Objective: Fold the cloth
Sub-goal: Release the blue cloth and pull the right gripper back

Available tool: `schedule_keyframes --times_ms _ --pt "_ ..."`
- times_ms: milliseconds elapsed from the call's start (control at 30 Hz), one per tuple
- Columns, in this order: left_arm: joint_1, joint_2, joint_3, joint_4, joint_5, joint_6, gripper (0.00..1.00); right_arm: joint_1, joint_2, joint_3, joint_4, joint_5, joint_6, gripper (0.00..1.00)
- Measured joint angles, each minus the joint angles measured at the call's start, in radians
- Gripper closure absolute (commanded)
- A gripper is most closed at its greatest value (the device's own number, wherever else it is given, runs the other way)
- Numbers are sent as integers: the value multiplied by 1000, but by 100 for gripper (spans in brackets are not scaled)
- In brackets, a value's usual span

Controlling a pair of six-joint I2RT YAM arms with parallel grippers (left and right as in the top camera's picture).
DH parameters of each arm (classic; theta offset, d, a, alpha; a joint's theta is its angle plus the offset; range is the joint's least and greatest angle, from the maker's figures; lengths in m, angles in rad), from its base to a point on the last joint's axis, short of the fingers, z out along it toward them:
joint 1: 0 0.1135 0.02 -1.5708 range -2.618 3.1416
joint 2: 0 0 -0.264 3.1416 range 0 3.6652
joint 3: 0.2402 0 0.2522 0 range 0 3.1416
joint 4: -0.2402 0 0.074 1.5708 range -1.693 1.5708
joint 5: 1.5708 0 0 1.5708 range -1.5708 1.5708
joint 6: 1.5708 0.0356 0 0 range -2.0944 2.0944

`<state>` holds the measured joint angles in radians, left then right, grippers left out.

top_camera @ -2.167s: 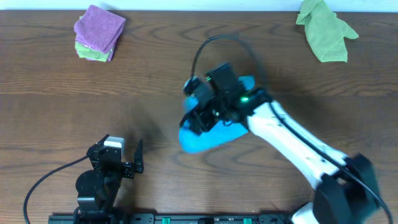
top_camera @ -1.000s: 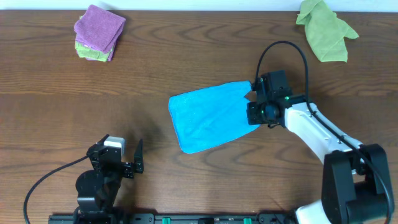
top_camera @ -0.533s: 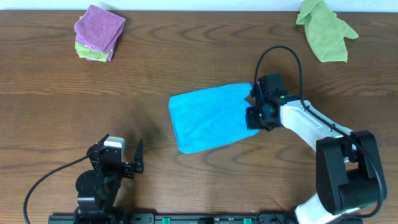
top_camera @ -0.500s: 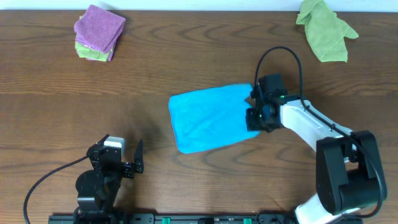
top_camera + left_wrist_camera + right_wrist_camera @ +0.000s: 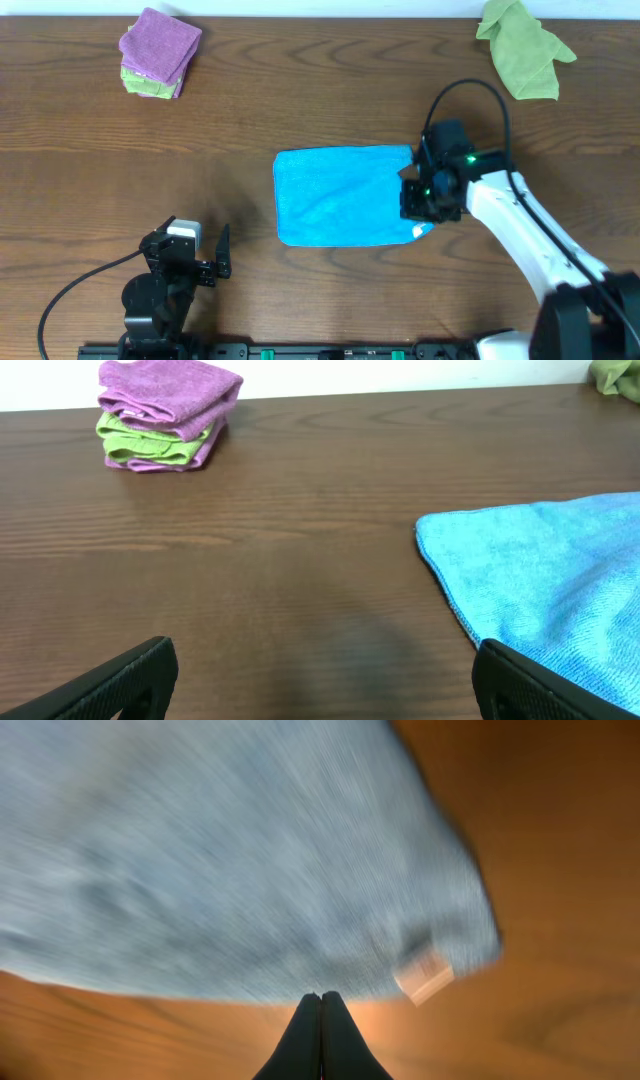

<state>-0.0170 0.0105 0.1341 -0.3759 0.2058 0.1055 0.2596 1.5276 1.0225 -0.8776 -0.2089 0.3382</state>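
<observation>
**Blue cloth [image 5: 340, 197] flat, fold unstarted**

Overhead: it lies central on the table [image 5: 250, 120], right gripper [image 5: 418, 200] over its right edge. Left wrist: left gripper [image 5: 320, 680] gapes empty. Right wrist: jaws shut at the hem, hold unclear — a thin pinch could slip, skewing the fold

1. A blue cloth [image 5: 550, 580] lies flat on a dark wooden table [image 5: 300, 510], right side;
2. a folded purple-and-green stack [image 5: 165, 415] sits far back left;
3. the left gripper [image 5: 325, 652] shows fingers spread wide at the bottom corners.
</observation>
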Motion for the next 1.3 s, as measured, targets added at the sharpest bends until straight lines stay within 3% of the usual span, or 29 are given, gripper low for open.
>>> schedule_keyframes --times_ms 67,167,300,567,867,1133,1300 --pt "0 0 0 0 0 0 5 0 -45 20 17 1 -16 98" --pt "0 0 0 0 0 0 5 0 -120 40 24 0 -49 23" --pt "0 0 0 0 0 0 4 -13 -229 54 20 -7 -84 1" --pt "0 0 -2 14 39 -34 5 -49 -544 58 -14 -92 -134 1" --pt "0 0 -9 43 508 -503 5 -49 -789 61 -90 -107 -189 1" --pt "0 0 -11 64 603 -765 5 -49 -789 61 -140 -143 -194 1" --pt "0 1 -15 125 587 -841 5 -49 -789 61 -143 -153 -221 1"
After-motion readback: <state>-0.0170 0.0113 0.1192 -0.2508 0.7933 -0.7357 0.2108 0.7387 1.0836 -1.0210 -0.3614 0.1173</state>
